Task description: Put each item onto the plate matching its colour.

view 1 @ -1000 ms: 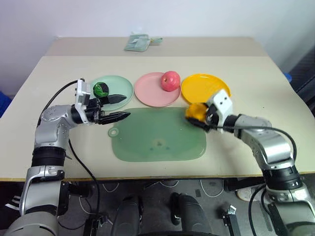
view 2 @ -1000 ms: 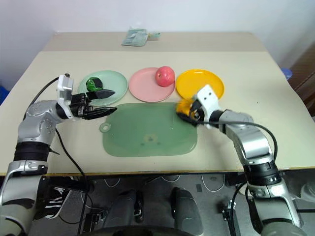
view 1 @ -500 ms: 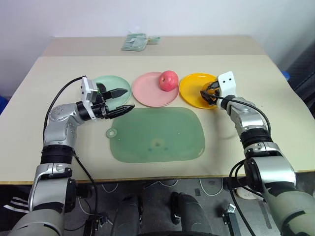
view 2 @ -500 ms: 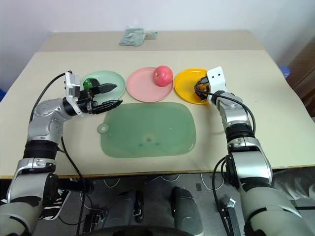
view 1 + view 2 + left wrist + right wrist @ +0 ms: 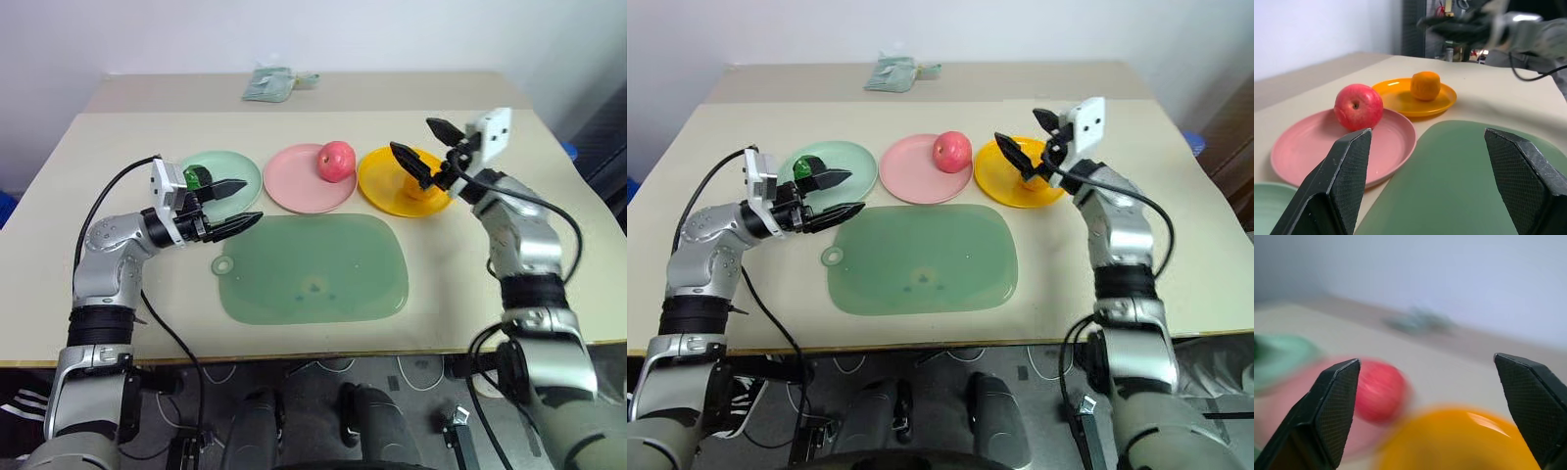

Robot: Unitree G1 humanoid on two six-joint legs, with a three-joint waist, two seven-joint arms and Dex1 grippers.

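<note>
right claw (image 5: 428, 150) – open, empty, above yellow plate (image 5: 377, 186) | orange fruit (image 5: 1425, 85) on it | left claw (image 5: 233, 206) – open, empty

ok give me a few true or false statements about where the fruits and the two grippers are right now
1. The red-pink toy apple sits on the round pink plastic plate. True.
2. The yellow-orange toy fruit lies on the large translucent green mat. False: it rests on the round yellow plastic plate.
3. The right gripper has its fingers shut on a fruit. False: they are open, holding nothing, above the yellow plate.
4. The dark green toy ball is on the mint green round plate. True.
5. The left gripper is open. True.
</note>
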